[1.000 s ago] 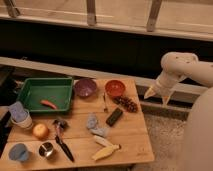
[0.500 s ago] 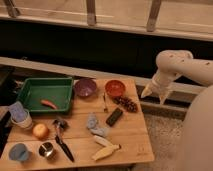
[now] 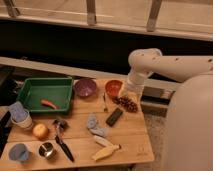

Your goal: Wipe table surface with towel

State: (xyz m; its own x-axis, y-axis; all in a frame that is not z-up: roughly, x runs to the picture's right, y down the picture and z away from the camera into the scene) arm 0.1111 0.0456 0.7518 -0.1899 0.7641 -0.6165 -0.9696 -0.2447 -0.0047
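Swung the pincer [image 3: 123, 94] leftward since a second ago, from off the right edge of the table [image 3: 134, 134] to above its back right corner. Hangs there now between the orange bowl [image 3: 113, 87] and a dark clustered heap [image 3: 128, 104]. Is part open. Cannot tell whether touching the bowl's rim.

Finds the towel [image 3: 95, 125], a crumpled grey-blue cloth, lying near the middle of the table, towards the front, well apart from the pincer. Sits just left of a black bar [image 3: 114, 116] and just behind a pale yellow long thing [image 3: 106, 150].

Shows a purple bowl [image 3: 85, 87] left of the orange one, and a fork [image 3: 105, 102] in front of the gap between them. Shows a green tray [image 3: 30, 90] at the back left with a small orange-red piece [image 3: 48, 104] inside. Along the front left: a round orange fruit [image 3: 40, 131], a metal cup [image 3: 46, 149], a blue cup [image 3: 18, 151] and a black-handled tool [image 3: 63, 144].
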